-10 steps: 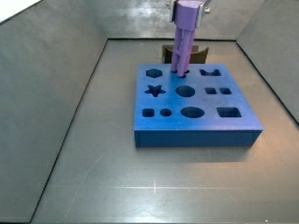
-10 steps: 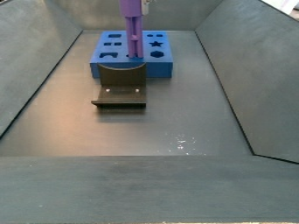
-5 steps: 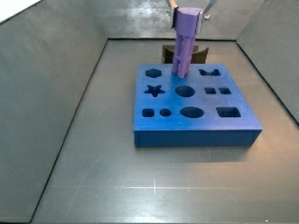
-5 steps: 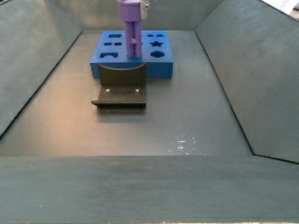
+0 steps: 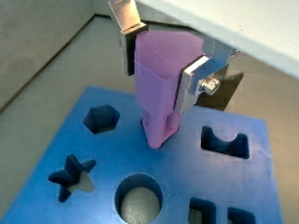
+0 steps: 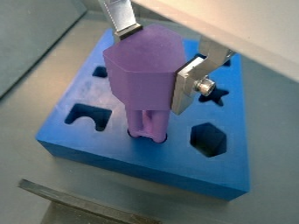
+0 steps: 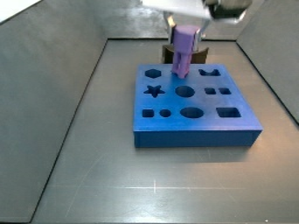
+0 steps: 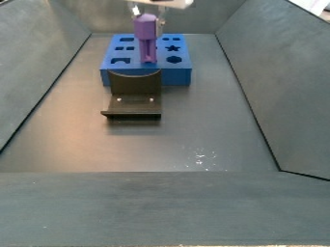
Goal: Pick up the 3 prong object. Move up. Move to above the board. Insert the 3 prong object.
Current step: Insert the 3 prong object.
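In a side view, the nearest item is the fixture (image 8: 133,99), a dark L-shaped bracket standing on the grey floor (image 8: 194,135) just in front of the board (image 8: 123,60). The two look close together; contact cannot be confirmed.

The board is a flat blue block with dark shaped holes. In a side view, a star hole (image 7: 152,88) and a round hole (image 7: 186,90) sit mid-board, with squarer cut-outs toward the far right. In a wrist view, a hexagonal hole (image 5: 100,119) and a U-shaped hole (image 5: 225,141) flank the peg (image 5: 160,83).

The peg is purple and stands upright on the board. Its lower end sits in a hole near the board's edge closest to the fixture in both side views (image 7: 184,54). In a wrist view, the prongs (image 6: 145,126) enter a hole in the blue surface; how deep they go cannot be told.

The gripper (image 5: 163,54) is directly above the board, at the peg's blocky top. In both wrist views, the silver fingers (image 6: 194,77) lie flat against opposite sides of that top, so the gripper is clamped on the peg. In a side view, the gripper (image 7: 187,24) appears at the upper edge of the scene, blurred, with the peg hanging straight below it.
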